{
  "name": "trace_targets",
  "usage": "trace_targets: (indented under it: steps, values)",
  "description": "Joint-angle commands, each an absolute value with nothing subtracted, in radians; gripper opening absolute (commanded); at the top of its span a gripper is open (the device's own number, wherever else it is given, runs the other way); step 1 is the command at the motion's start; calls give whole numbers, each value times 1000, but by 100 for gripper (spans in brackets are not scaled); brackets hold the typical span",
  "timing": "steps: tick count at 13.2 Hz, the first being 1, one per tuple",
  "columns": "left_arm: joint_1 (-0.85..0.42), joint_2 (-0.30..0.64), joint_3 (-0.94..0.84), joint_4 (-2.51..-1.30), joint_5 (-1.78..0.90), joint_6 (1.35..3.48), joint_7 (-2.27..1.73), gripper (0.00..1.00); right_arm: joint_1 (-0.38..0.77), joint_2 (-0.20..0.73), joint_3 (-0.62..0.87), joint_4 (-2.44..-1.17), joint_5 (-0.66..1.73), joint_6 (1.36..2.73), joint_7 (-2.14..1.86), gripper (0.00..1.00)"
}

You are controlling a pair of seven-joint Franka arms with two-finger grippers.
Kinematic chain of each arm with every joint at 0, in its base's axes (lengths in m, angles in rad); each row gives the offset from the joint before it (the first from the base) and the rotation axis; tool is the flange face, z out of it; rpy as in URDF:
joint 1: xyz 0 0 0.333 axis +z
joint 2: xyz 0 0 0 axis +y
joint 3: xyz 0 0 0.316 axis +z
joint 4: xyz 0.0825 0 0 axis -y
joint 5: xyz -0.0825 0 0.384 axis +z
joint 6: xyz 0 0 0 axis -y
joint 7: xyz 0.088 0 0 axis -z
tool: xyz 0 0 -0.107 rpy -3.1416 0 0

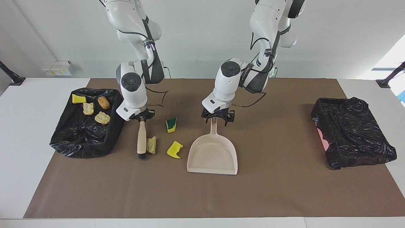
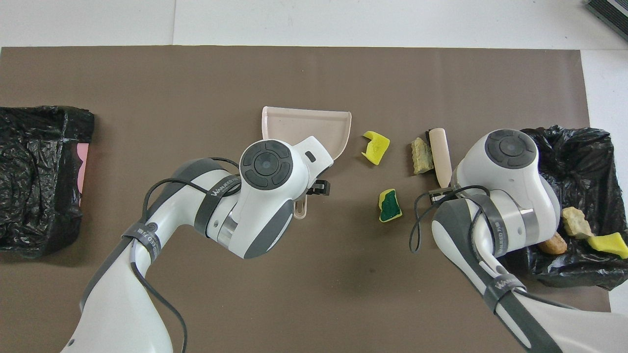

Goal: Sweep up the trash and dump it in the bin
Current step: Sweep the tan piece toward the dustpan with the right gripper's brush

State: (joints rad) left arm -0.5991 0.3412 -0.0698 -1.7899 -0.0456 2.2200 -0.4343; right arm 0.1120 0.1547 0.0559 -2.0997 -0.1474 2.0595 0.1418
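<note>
My right gripper (image 1: 143, 117) (image 2: 438, 194) is shut on the handle of the beige brush (image 1: 141, 137) (image 2: 440, 154), whose bristles rest on the mat. A tan foam chunk (image 1: 151, 144) (image 2: 421, 156) lies against the brush on the side toward the dustpan. A yellow sponge piece (image 1: 174, 149) (image 2: 376, 147) and a green-faced sponge (image 1: 171, 124) (image 2: 389, 206) lie between brush and dustpan. The beige dustpan (image 1: 212, 154) (image 2: 304, 125) lies flat. My left gripper (image 1: 216, 117) (image 2: 316, 188) is open and hovers above the dustpan's handle.
A black-lined bin (image 1: 85, 139) (image 2: 588, 147) at the right arm's end holds several scraps, yellow and tan. A second black-lined bin (image 1: 351, 133) (image 2: 39, 176) stands at the left arm's end. A brown mat (image 1: 202, 196) covers the table.
</note>
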Motion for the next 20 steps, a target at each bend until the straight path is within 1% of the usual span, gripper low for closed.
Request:
trace_targets:
  steps: [1, 3, 5, 6, 7, 8, 9, 10, 11, 13, 15, 17, 19, 20]
  values:
    - [-621, 295, -55, -1855, -38, 2232, -453, 100, 110, 155, 63, -2091, -173, 2045, 100, 0]
    - [-641, 301, -55, -1867, -40, 2240, -471, 100, 115, 140, 71, -2106, -169, 2010, 88, 0]
    - [-638, 307, -54, -1855, -40, 2241, -472, 100, 133, 130, 74, -2109, -155, 1971, 25, 0]
    - [-638, 307, -55, -1856, -40, 2241, -476, 91, 133, 129, 74, -2112, -150, 1968, -4, 0]
    - [-637, 308, -54, -1853, -40, 2243, -489, 75, 136, 126, 74, -2117, -134, 1968, -8, 0]
    - [-635, 310, -54, -1852, -40, 2243, -500, 55, 138, 124, 74, -2118, -108, 1968, -8, 0]
    - [-635, 308, -55, -1852, -40, 2241, -508, 30, 147, 121, 74, -2121, -97, 1968, -8, 0]
    - [-637, 308, -54, -1852, -40, 2232, -509, 13, 165, 117, 74, -2126, -84, 1965, -5, 0]
    - [-637, 308, -54, -1845, -37, 2224, -505, 2, 167, 115, 74, -2126, -68, 1962, -3, 0]
    - [-635, 305, -52, -1844, -25, 2229, -468, 0, 166, 118, 74, -2122, -58, 1959, -3, 0]
    - [-620, 273, -51, -1851, -23, 2215, -349, 0, 167, 124, 74, -2097, -58, 1939, -2, 0]
    - [-572, 241, -48, -1847, -23, 2172, -193, 0, 169, 123, 74, -2065, -58, 1918, -2, 0]
    - [-507, 204, -49, -1848, -23, 2134, -39, 0, 167, 114, 72, -2030, -58, 1867, -2, 0]
    - [-474, 180, -49, -1848, -23, 2102, 53, 0, 167, 94, 72, -2037, -57, 1841, 6, 0]
